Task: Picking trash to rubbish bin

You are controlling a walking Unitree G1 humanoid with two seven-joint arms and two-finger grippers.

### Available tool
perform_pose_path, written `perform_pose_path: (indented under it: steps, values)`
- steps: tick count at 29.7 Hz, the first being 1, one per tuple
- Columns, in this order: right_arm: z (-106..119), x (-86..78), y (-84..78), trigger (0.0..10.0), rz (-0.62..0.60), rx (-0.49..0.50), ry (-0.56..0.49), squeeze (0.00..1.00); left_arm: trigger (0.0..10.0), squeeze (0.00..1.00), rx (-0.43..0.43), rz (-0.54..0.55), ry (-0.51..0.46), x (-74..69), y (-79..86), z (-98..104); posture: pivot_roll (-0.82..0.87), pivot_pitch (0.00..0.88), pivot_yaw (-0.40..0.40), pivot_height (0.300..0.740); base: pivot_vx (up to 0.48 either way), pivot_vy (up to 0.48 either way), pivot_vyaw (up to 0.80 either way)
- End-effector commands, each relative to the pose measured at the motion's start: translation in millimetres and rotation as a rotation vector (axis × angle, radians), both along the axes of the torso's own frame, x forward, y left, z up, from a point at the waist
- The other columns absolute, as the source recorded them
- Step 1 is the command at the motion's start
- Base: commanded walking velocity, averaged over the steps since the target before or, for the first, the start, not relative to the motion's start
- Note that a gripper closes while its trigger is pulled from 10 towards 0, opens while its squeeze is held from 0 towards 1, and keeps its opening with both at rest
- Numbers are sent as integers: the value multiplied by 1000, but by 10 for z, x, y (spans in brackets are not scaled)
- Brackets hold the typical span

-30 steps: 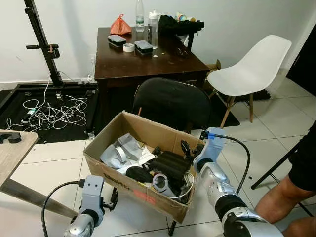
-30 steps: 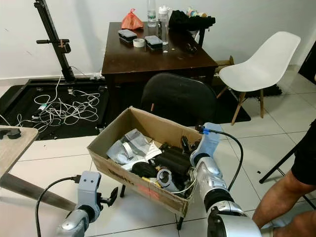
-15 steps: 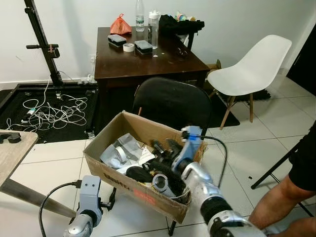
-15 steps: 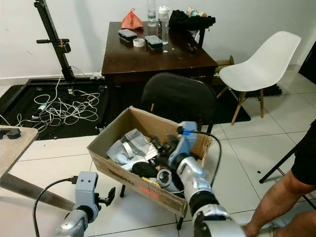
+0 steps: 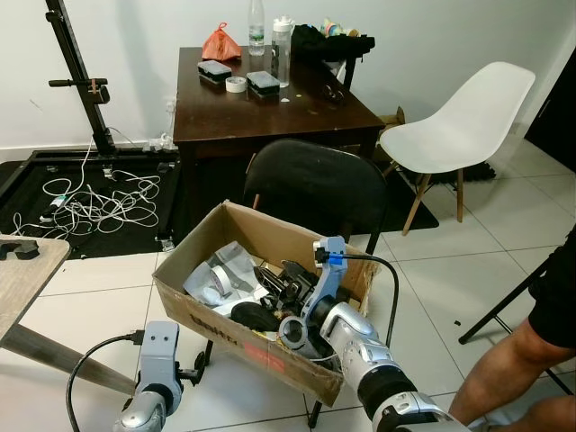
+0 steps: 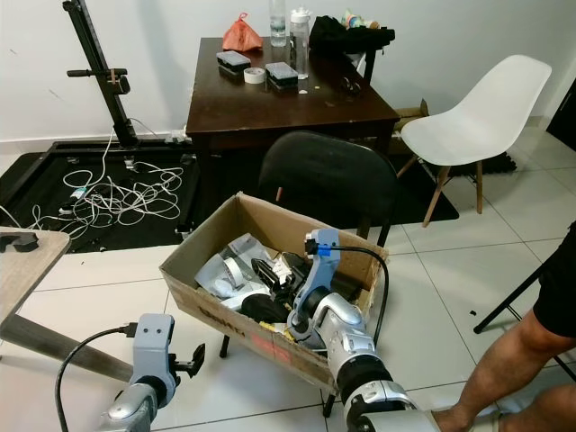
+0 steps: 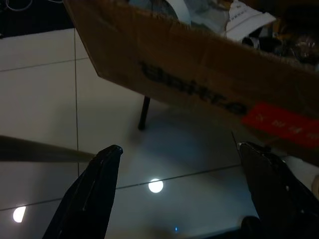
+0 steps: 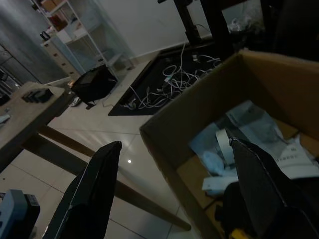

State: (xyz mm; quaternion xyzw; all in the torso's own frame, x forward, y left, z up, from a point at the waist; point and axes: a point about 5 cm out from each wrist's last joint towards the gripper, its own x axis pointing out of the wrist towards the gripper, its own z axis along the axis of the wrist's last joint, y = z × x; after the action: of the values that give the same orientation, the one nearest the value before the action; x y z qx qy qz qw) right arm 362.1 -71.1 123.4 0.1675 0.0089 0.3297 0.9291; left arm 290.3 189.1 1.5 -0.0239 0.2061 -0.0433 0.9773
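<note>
Cardboard box [image 5: 236, 322] sits centre frame, full of trash: silver foil bags [image 5: 219, 274] at its 10 o'clock, black items & a tape roll [image 5: 292, 331] nearer 5 o'clock. Left tool [image 7: 179, 199] hangs low at the box's 8 o'clock, fingers spread wide, gripping nothing, just outside the box wall over floor tiles [image 5: 90, 306]. Right tool [image 8: 169, 194] is over the box interior w/ fingers parted; prob. empty, though the dark wrist view is poor. Dark wood counter [image 5: 306, 112] at 12, white chair [image 5: 459, 126] at 2.
</note>
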Motion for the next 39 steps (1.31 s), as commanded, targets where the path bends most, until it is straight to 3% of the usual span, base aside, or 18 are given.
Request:
perform_pose_path:
  steps: [1, 39]
  values:
    - [-64, -35, 7, 10000, 10, -15, 19, 0, 10000, 0, 23, 10, 51, -91, 80, -87, -42, 167, 23, 740, -300, 0, 0]
    - [-118, -53, 1, 10000, -1, -54, 30, 0, 10000, 0, 35, -6, 57, -106, 74, -101, -37, 161, 23, 740, -300, 0, 0]
